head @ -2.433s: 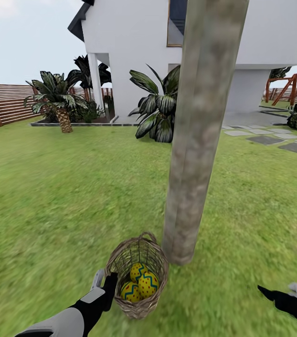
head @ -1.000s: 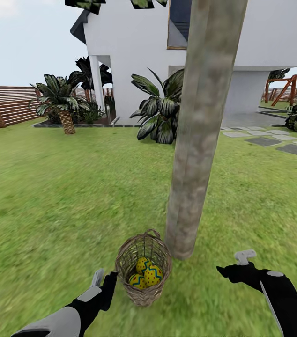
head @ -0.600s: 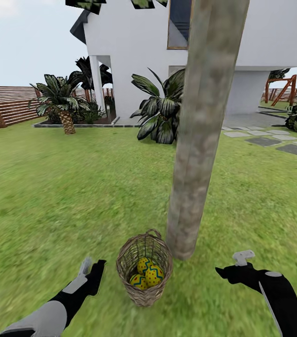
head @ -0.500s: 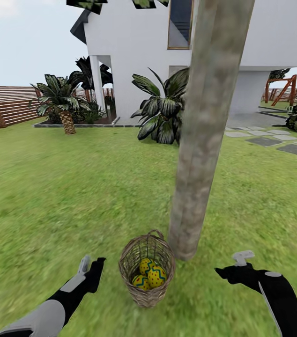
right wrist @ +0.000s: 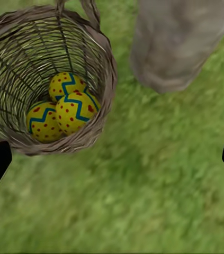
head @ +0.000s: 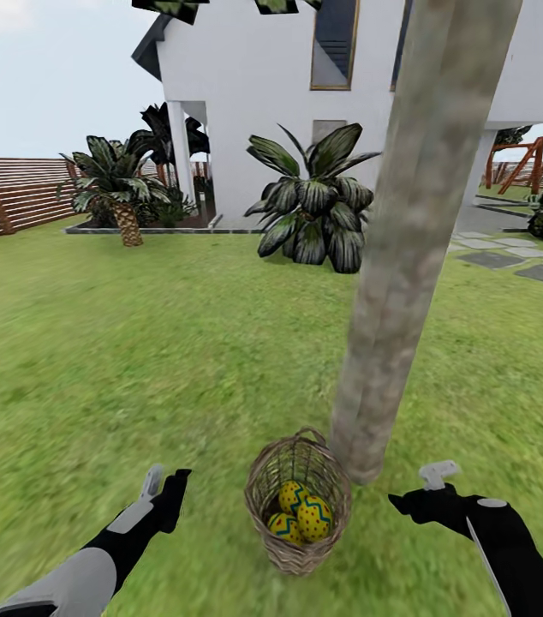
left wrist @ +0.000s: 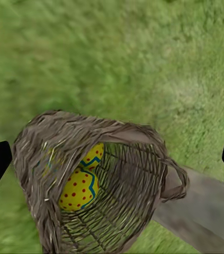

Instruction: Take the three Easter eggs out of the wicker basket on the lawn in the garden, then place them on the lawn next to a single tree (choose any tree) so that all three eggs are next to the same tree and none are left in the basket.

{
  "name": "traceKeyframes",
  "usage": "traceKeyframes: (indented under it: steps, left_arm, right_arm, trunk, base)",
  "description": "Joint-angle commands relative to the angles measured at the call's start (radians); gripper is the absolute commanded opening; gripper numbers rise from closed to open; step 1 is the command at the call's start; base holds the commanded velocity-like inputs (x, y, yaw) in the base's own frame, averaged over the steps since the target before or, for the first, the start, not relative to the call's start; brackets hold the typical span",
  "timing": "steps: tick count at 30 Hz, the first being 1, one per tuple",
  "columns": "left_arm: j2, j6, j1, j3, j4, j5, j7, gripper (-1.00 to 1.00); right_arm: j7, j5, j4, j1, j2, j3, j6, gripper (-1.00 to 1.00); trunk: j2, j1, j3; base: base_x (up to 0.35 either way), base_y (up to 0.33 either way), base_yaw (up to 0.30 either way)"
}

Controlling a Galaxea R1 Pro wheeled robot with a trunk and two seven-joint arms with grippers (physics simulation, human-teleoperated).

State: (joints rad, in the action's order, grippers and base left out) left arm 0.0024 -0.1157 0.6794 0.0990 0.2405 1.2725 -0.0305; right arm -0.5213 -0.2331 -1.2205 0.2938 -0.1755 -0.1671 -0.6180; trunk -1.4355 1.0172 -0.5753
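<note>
Both end effectors hover low in the head view: the left end effector at lower left and the right end effector at lower right, each empty with fingers apart, flanking the small round brown woven wicker basket on the mottled green lawn. Three yellow Easter eggs with red dots and blue zigzags sit inside, just beside the thick grey-brown tree trunk. Left wrist view: the basket fills the centre, eggs showing inside. Right wrist view: basket upper left, eggs clustered within, trunk upper right.
</note>
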Motion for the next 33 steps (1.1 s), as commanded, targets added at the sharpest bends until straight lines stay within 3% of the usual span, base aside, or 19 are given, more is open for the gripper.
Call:
traceKeyframes:
  steps: [1, 4, 6, 9, 13, 17, 18, 21, 23, 25, 28, 33]
  left_arm:
    - [-0.001, -0.007, 0.000, 0.007, 0.002, 0.001, -0.003, 1.00]
    - [-0.002, -0.006, 0.000, 0.004, 0.002, -0.001, -0.003, 1.00]
    - [-0.003, -0.006, 0.000, 0.000, 0.001, -0.006, -0.004, 1.00]
    - [0.001, -0.005, 0.000, -0.003, -0.010, -0.011, -0.005, 1.00]
    - [0.005, -0.004, 0.000, -0.004, -0.014, -0.012, -0.006, 1.00]
    - [0.001, -0.004, 0.000, -0.004, -0.015, -0.012, -0.006, 1.00]
    - [0.001, -0.004, 0.000, -0.004, -0.016, -0.012, -0.005, 1.00]
    - [0.000, -0.004, 0.000, -0.005, -0.015, -0.012, -0.005, 1.00]
    - [-0.002, -0.004, 0.000, -0.005, -0.015, -0.012, -0.004, 1.00]
    - [-0.004, -0.005, 0.000, -0.006, -0.016, -0.012, -0.003, 1.00]
    - [-0.007, -0.013, 0.000, -0.027, -0.015, -0.011, -0.003, 1.00]
    - [-0.004, -0.025, -0.001, -0.045, -0.023, -0.011, -0.005, 1.00]
  right_arm:
    - [-0.010, -0.010, -0.003, 0.001, 0.000, -0.002, -0.005, 1.00]
    - [-0.020, -0.009, -0.006, 0.001, -0.002, -0.002, -0.031, 1.00]
    - [-0.075, -0.010, -0.008, 0.001, -0.004, -0.002, -0.049, 1.00]
    - [-0.212, -0.016, -0.013, 0.001, -0.007, 0.001, -0.057, 1.00]
    - [-0.259, -0.017, -0.051, 0.002, 0.002, 0.009, -0.099, 1.00]
    - [-0.257, -0.018, -0.142, 0.012, 0.021, 0.123, -0.266, 1.00]
    - [-0.254, -0.018, -0.156, 0.015, 0.026, 0.142, -0.295, 1.00]
    - [-0.199, -0.023, -0.174, 0.041, 0.081, 0.173, -0.350, 1.00]
    - [-0.082, -0.046, -0.175, 0.052, 0.143, 0.184, -0.360, 1.00]
    - [-0.004, -0.057, -0.172, 0.054, 0.176, 0.203, -0.361, 1.00]
    - [0.058, -0.063, -0.162, 0.055, 0.200, 0.272, -0.355, 1.00]
    - [0.067, -0.062, -0.110, 0.055, 0.203, 0.318, -0.350, 1.00]
  trunk:
    - [-0.001, 0.000, -0.001]
    - [-0.001, 0.000, -0.001]
    - [-0.001, 0.000, -0.001]
    - [-0.001, 0.000, -0.001]
    - [-0.001, 0.000, -0.001]
    - [-0.001, 0.000, -0.001]
    - [-0.001, 0.000, -0.001]
    - [-0.001, 0.000, -0.001]
    - [-0.001, 0.000, -0.001]
    - [-0.001, 0.000, -0.001]
    - [-0.001, 0.000, -0.001]
    - [-0.001, 0.000, -0.001]
  base:
    - [0.085, 0.295, 0.000]
    - [0.040, 0.190, 0.000]
    - [0.010, 0.049, 0.000]
    - [0.003, 0.013, 0.000]
    - [0.000, 0.002, 0.000]
    - [0.000, 0.000, 0.000]
    - [0.000, 0.000, 0.000]
    - [0.095, 0.101, 0.000]
    - [0.190, 0.205, 0.000]
    - [0.222, 0.221, 0.000]
    - [0.249, 0.220, 0.000]
    - [0.249, 0.178, 0.000]
